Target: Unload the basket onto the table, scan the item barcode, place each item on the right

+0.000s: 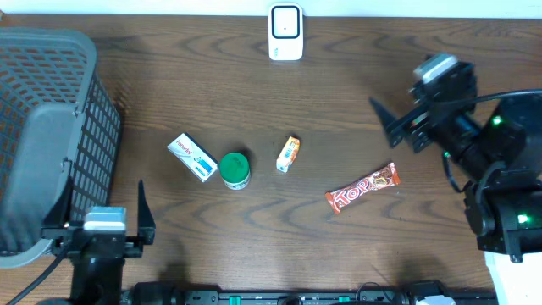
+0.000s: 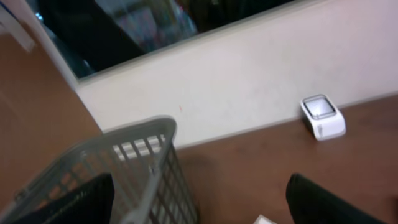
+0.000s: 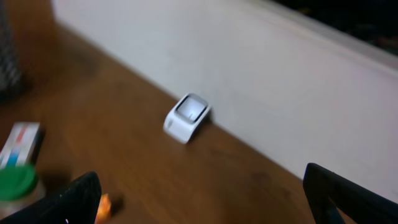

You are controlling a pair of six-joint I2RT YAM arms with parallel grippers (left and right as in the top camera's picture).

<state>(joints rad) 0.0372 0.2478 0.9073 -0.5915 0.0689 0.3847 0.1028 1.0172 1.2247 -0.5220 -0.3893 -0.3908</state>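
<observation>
Lying near right claw [image 1: 383,124], candy bar [image 1: 362,188], untouched

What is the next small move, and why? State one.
Probably swing the right gripper down toward the candy bar. Its jaws are open and empty, that bar looks like the item nearest to it, and nothing has been brought to the scanner yet.

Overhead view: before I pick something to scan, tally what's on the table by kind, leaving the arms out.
Scanner: 1
Basket: 1
Small boxes: 2 (white and blue box, orange box)
Green-lidded jar: 1
Red candy bar: 1
Total: 6
</observation>
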